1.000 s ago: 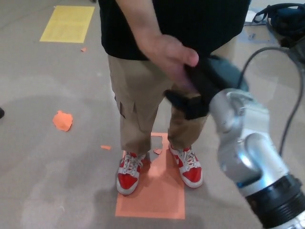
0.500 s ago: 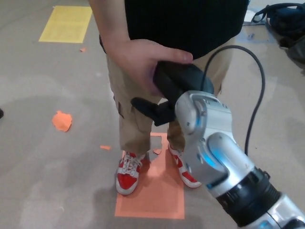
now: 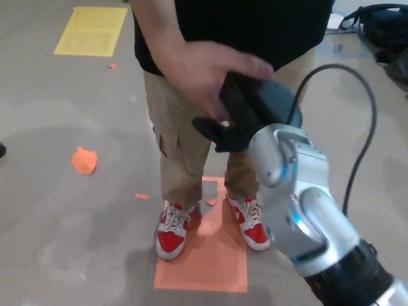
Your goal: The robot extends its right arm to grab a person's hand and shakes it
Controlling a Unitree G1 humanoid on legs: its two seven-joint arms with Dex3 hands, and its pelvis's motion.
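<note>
At the far left, a yellow floor mat [image 3: 90, 30] lies flat near the top edge, and lower down a crumpled orange scrap [image 3: 83, 160] sits on the grey floor, both well apart from the action. The robot's left hand is not in view.

Moving toward the middle, a person in khaki trousers [image 3: 185, 153] and red-and-white sneakers [image 3: 173, 230] stands on an orange floor marker [image 3: 210, 258]. The person's hand [image 3: 197, 73] reaches down in front of the body, palm wrapped over the top of the robot's right hand [image 3: 245, 115], with the thumb lying across its upper side.

The right hand is clasped into the person's hand, its black thumb sticking out below the palm. The silver forearm [image 3: 299, 204] rises from the lower right, with a black cable [image 3: 357, 127] looping above it. A dark bag [image 3: 379, 25] rests in the top right corner.

The step in hand appears to be the shake itself. To do it well, the clasp should hold at an even, gentle pressure, firm enough not to slip yet never squeezing the palm. The motion should be a small up-and-down swing driven from the elbow, keeping the wrist in line with the person's arm so nothing twists. The cable needs slack throughout.
</note>
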